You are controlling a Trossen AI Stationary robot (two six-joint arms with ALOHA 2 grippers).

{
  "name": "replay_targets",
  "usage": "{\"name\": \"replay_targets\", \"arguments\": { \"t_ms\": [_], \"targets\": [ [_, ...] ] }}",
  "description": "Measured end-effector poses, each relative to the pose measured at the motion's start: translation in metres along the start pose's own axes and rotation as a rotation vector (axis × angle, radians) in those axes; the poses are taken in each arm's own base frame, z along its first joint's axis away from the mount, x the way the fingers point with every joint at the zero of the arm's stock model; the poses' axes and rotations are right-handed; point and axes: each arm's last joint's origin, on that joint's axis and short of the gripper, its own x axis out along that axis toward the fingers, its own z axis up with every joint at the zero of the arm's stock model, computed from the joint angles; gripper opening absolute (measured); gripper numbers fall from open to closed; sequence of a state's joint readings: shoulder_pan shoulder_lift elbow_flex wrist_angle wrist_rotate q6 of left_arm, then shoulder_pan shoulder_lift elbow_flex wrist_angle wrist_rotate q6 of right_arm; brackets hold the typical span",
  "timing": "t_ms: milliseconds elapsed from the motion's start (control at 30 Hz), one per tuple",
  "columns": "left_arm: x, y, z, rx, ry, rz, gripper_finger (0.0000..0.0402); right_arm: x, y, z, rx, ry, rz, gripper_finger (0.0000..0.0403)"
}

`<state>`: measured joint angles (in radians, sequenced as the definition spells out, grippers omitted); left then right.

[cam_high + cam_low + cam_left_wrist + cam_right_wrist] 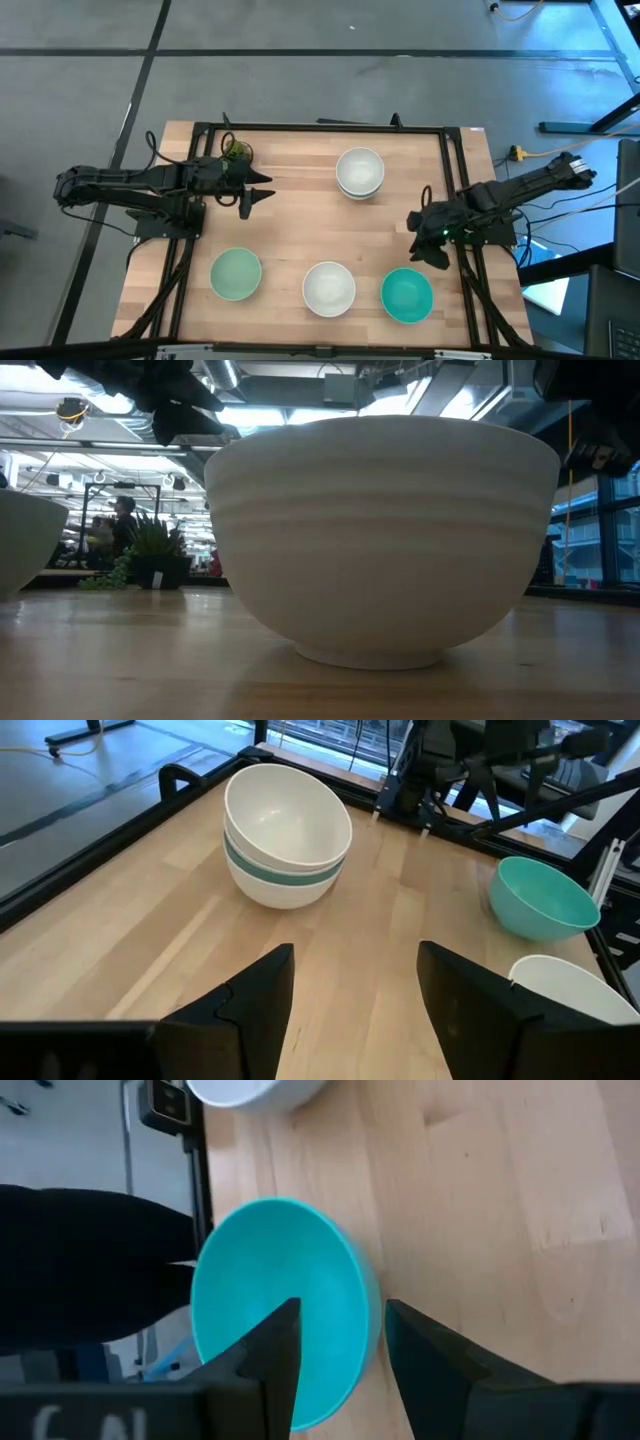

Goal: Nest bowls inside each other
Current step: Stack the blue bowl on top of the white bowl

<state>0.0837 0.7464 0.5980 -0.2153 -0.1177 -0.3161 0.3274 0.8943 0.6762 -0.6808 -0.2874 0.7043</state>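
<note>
On the tabletop (290,235), the left arm reaches in level from 9 o'clock, its left gripper (262,191) with fingers half open, aimed at the white stack (360,171) at 12. The right arm angles in from 3 o'clock, its right gripper (428,245) half-open over the teal bowl (407,295), holding nothing. The mint bowl (236,274) and white bowl (329,288) sit at 7 and 6.

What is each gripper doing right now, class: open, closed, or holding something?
Left gripper: open, holding nothing, above bare table facing the white bowl stack.
Right gripper: open, holding nothing, fingers straddling the teal bowl rim.
</note>
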Motion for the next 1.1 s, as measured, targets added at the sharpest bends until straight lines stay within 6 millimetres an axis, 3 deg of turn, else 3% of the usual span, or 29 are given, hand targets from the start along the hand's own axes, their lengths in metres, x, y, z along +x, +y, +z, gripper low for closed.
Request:
{"name": "replay_targets", "arguments": {
  "t_ms": [400, 767, 1100],
  "targets": [
    [0.000, 0.000, 0.000, -0.042, -0.001, 0.004, 0.0208, 0.020, -0.002, 0.003, -0.052, 0.120, -0.001, 0.0153],
    [0.000, 0.001, 0.000, -0.042, -0.008, 0.026, 0.0208, 0.028, -0.006, 0.006, -0.121, 0.102, -0.090, 0.0293],
    [0.000, 0.001, 0.000, -0.042, -0.009, 0.029, 0.0208, 0.039, -0.002, 0.003, -0.158, 0.122, -0.126, 0.0309]
  ]
}}
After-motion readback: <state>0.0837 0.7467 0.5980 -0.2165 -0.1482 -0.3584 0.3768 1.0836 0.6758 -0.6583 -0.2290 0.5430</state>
